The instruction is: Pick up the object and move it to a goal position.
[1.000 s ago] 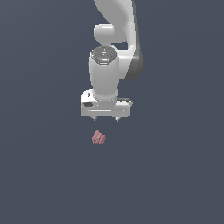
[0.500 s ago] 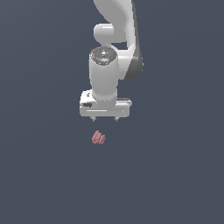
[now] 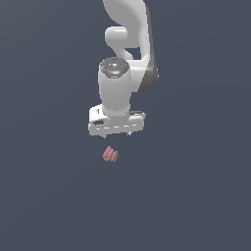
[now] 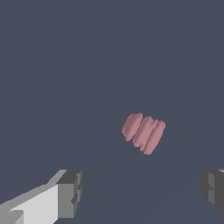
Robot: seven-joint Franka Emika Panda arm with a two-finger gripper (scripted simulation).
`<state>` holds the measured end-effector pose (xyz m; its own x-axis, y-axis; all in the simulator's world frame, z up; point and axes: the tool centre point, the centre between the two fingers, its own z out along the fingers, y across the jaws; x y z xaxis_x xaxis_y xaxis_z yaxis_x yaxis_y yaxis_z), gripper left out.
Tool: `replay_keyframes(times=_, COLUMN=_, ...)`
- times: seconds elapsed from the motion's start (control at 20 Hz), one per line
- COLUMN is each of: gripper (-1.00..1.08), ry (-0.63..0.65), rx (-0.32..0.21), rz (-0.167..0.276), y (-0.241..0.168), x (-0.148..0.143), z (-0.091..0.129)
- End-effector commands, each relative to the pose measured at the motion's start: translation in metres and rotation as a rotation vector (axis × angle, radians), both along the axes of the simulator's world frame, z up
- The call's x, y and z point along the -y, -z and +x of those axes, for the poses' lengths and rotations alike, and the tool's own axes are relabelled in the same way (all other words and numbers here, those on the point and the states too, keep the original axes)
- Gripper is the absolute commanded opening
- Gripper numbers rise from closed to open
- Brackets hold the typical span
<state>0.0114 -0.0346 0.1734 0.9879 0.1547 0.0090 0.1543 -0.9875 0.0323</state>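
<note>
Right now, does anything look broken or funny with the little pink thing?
Nothing stands out. The pink object looks whole, lumpy and ribbed, lying alone on the plain grey surface. The tool hangs above it, open and not touching it.

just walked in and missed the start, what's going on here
A white Panda arm is hanging over a plain dark grey surface with its tool pointing down, just above a tiny pink-red ribbed object. The wrist view shows the tool's jaws spread wide with the object between and beyond them, untouched. Nothing is gripped yet; the pick-up has not begun.
</note>
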Motion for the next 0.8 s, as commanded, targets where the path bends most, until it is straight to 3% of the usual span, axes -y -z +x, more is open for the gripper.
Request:
replay_keyframes(times=0.0, gripper=1.00, ry=-0.052, rx=-0.003, rz=-0.001, y=0.004, x=0.002, z=0.001)
replay_keyframes(times=0.75, gripper=1.00, ry=-0.436, rx=-0.022, rz=-0.002, y=0.033, x=0.015, z=0.009)
